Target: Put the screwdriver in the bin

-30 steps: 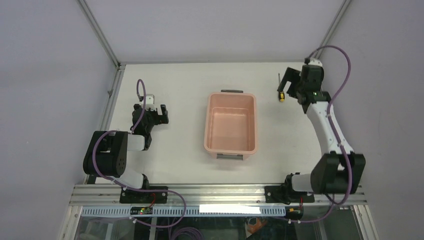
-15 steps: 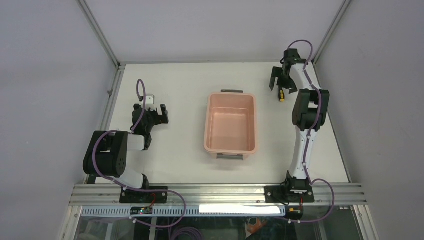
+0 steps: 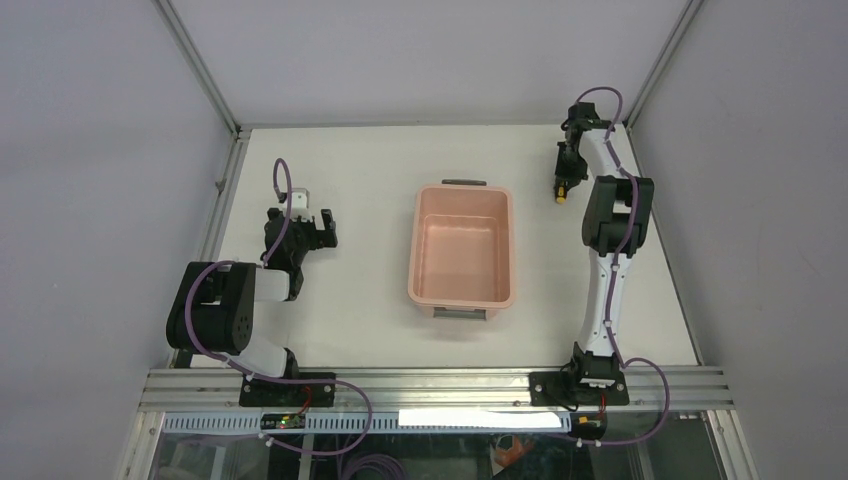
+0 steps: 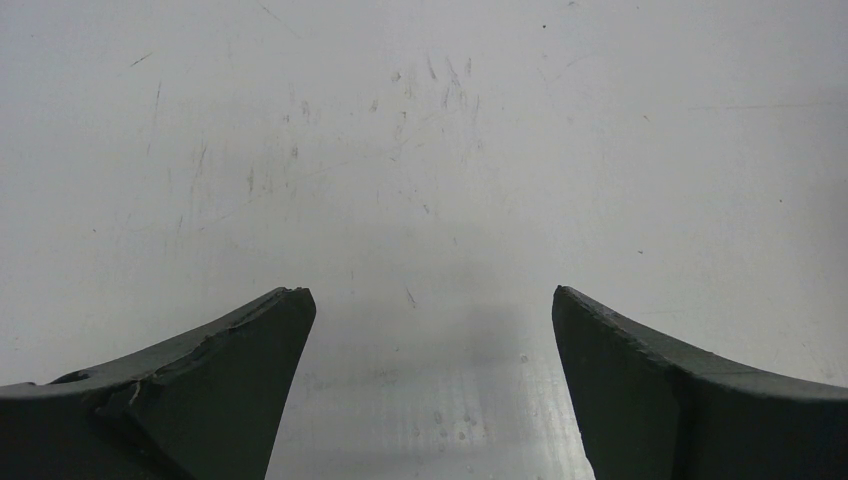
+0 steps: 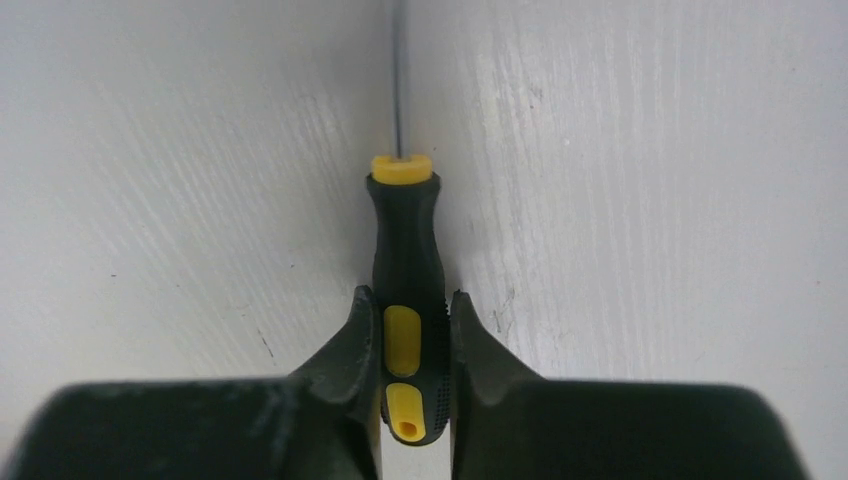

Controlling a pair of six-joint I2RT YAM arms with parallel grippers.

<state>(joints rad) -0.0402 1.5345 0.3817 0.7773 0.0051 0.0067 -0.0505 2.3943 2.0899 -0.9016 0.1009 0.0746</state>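
Observation:
The screwdriver (image 5: 406, 250), black handle with yellow inserts and a thin metal shaft, lies on the white table at the far right. My right gripper (image 5: 410, 310) is shut on its handle, one finger on each side, the shaft pointing away from the wrist. From above, the right gripper (image 3: 566, 178) reaches down over the screwdriver (image 3: 561, 196), just right of the bin. The salmon-pink bin (image 3: 510, 250) sits mid-table and holds nothing. My left gripper (image 3: 306, 228) rests at the left, open over bare table, and the left wrist view shows nothing between its fingers (image 4: 230, 350).
Metal frame posts (image 3: 200, 65) rise at the back corners and grey walls close in the table. The right arm's cable (image 3: 600, 95) loops near the back right post. An aluminium rail (image 3: 430, 385) runs along the near edge.
The right arm stretched out to the far right corner and lowered over the screwdriver. Its jaws went from wide open to shut on the handle. The left arm stayed still.

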